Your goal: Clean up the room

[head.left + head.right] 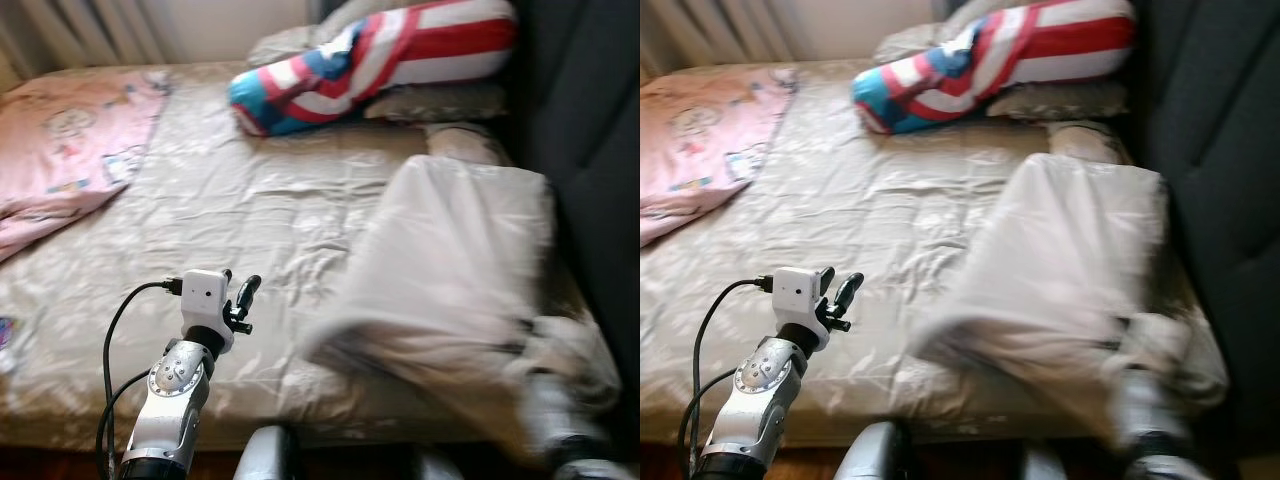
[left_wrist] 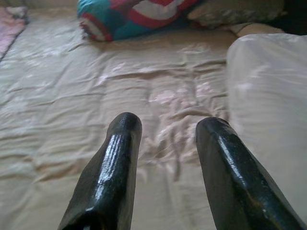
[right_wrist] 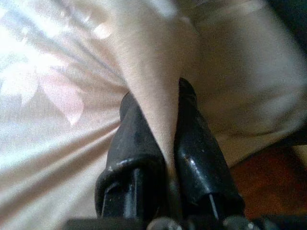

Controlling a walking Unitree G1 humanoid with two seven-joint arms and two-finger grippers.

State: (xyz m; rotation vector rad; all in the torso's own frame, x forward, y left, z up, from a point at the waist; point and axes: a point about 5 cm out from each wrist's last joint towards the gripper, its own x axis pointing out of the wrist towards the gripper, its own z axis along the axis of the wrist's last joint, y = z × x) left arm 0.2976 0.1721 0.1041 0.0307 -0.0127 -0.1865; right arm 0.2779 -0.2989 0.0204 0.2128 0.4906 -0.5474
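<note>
**Right gripper pinching the pale blanket at the bed's right side**

We stand at the near edge of a bed (image 1: 250, 210) covered by a wrinkled, shiny beige sheet (image 1: 240, 240); a dark upholstered headboard (image 1: 590, 150) runs along its right edge; curtains (image 1: 90, 30) hang beyond the far edge.

The pale beige blanket (image 1: 450, 270) lies bunched and partly lifted along the right side of the bed, reaching from near the pillows down to the near right corner, blurred in our head views; a pink printed quilt (image 1: 70, 140) covers the far left corner and spills along the left edge.

At the far right corner a bolster pillow (image 1: 370, 60) in red, white and blue stripes rests on a grey pillow (image 1: 440, 100).

Our right gripper (image 3: 165, 139) has its two black fingers closed tight on a fold of the blanket, the cloth squeezed between them; its arm shows as a blur at the near right corner.

Our left gripper (image 2: 168, 158) hovers above the sheet near the near edge, fingers spread apart with nothing between them.
</note>
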